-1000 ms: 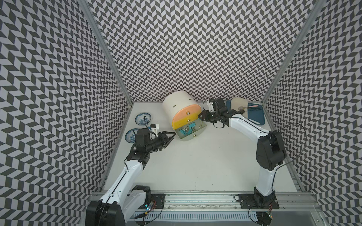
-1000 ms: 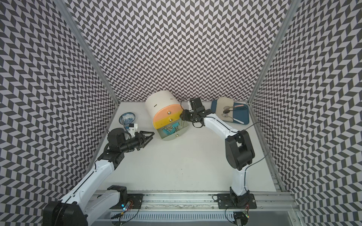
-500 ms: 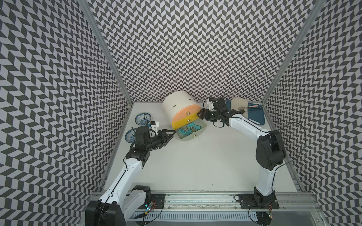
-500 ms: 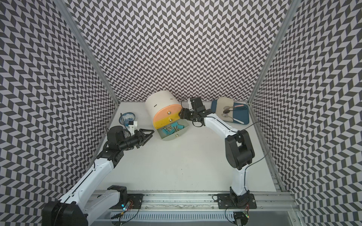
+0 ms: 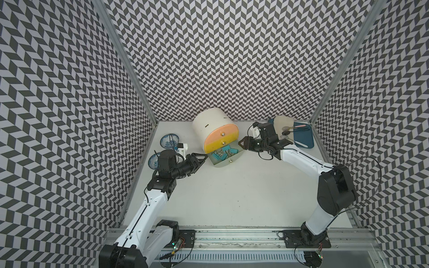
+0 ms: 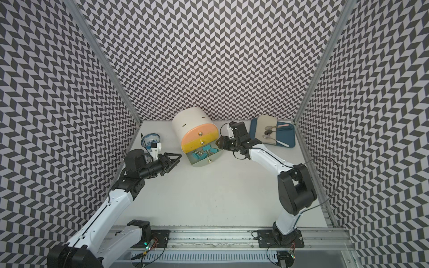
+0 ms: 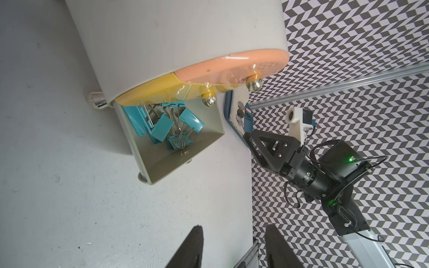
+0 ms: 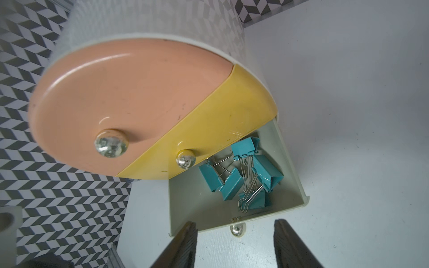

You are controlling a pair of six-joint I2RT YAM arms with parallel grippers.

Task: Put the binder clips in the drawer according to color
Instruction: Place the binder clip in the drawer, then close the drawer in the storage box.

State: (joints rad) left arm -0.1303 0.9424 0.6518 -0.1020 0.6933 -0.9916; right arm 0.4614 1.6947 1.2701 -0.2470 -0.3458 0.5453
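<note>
Teal binder clips (image 8: 241, 176) lie heaped in the pulled-out grey-green bottom drawer (image 8: 192, 199) of the cream cabinet (image 5: 209, 123). Left gripper (image 6: 178, 159) and right gripper (image 6: 218, 142) flank it, fingers moderately apart, both empty, touching nothing.

left white arm (image 5: 148, 208) stretched forward | left black gripper (image 5: 203, 157) jaws apart, empty | right white arm (image 5: 301, 160) bent inward | right black gripper (image 5: 241, 144) jaws apart, empty
</note>
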